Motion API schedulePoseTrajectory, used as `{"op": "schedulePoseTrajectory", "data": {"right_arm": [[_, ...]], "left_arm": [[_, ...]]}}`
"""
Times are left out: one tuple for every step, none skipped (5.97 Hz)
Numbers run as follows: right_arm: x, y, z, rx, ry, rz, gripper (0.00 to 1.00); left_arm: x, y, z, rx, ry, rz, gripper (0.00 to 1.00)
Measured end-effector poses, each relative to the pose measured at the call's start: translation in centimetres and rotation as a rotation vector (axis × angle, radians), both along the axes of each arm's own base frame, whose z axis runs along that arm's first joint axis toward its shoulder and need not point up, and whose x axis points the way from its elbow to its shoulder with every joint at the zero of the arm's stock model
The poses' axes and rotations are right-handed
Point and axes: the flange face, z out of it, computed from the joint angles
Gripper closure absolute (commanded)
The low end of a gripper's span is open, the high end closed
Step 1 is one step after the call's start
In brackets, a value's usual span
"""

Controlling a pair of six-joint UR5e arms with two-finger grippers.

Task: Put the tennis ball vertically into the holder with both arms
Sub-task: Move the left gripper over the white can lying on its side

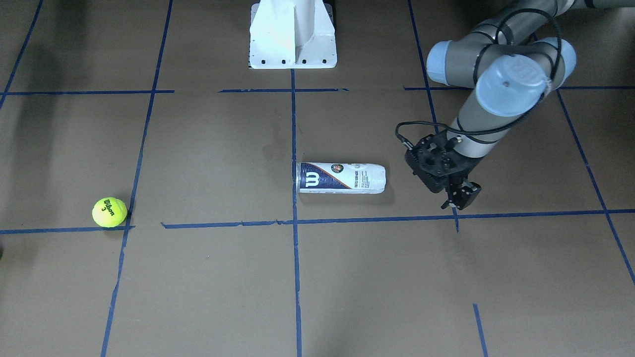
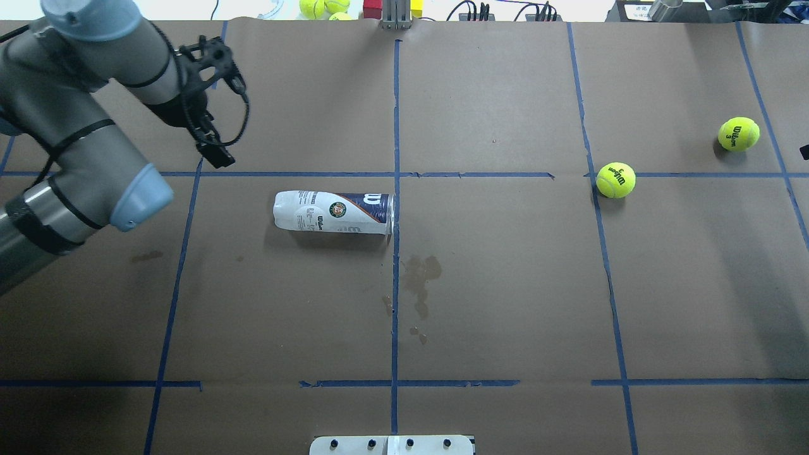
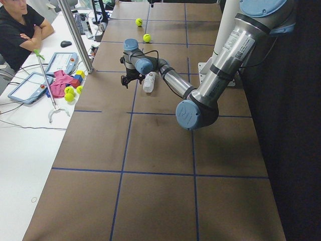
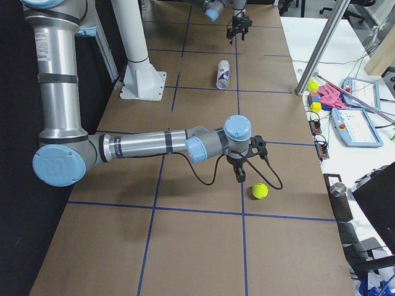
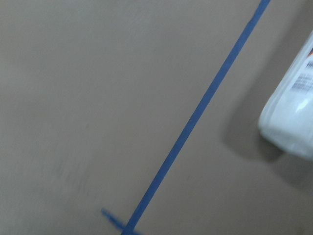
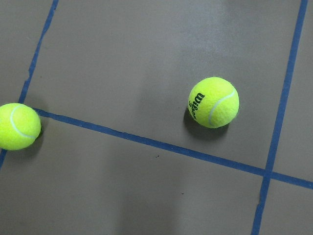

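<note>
Second ball lies near the tennis ball.

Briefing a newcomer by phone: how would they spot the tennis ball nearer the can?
Find the clear plastic Wilson can lying on its side, then look toward the robot's right. The first fuzzy yellow-green tennis ball sits at a blue tape crossing; the other ball lies farther out, clear of tape.

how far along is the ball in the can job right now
Done: nothing yet; the holder lies on its side on the table. In hand: the left tool hovers empty near its closed end, and the right tool hangs close to a tennis ball without holding it. Left: grasp the holder, stand it upright, pick up the ball and drop it in.
</note>
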Motion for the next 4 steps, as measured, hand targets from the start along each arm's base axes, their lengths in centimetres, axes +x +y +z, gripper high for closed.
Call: {"op": "schedulePoseTrajectory", "data": {"right_arm": [[-0.5,0.0,0.0,0.001,0.0,-0.009,0.0],[-1.1,0.0,-0.1,0.002,0.001,-0.021,0.0],[-1.6,0.1,0.0,0.003,0.002,-0.032,0.0],[-2.1,0.1,0.0,0.003,0.003,-0.04,0.0]], "left_arm": [[2.0,0.8,-2.3,0.041,-0.049,0.014,0.0],[3.6,1.7,-4.4,0.078,-0.107,0.028,0.0],[6.0,3.5,-6.1,0.123,-0.163,0.038,0.0],[9.0,5.7,-8.7,0.146,-0.215,0.064,0.0]]}}
